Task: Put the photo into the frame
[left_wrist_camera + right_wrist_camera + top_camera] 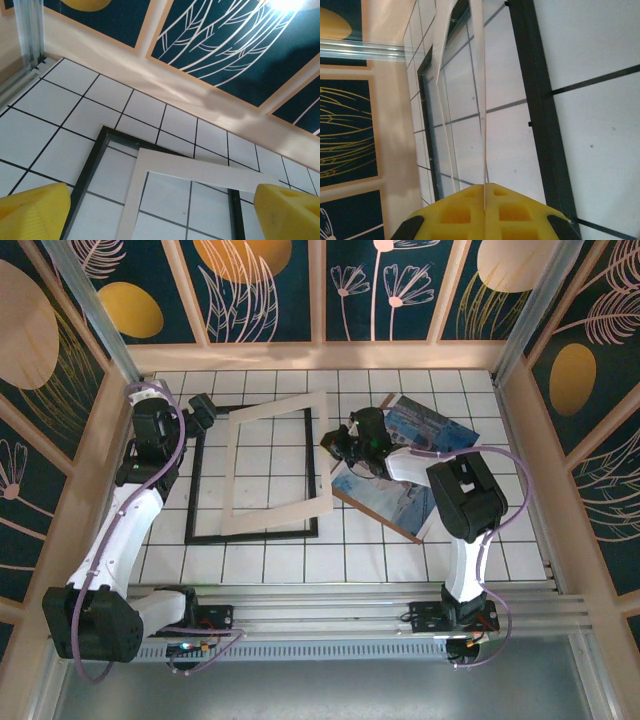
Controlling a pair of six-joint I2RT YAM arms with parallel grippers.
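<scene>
One pincer — right — clamps mat.

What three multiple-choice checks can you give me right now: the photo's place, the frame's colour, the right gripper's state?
1. The photo lies: A. inside the frame; B. right of the frame, outside it; C. left of the frame.
2. The frame is: A. black; B. white; C. red.
3. The right gripper is: A. open over the photo; B. shut on the mat at its edge; C. shut on the frame.

Key: 1 B, the blue print sits beyond the frame's right side in the top view. 2 A, its thin edges are black. 3 B, the right wrist view shows the fingers closed on the thin cream sheet.
</scene>
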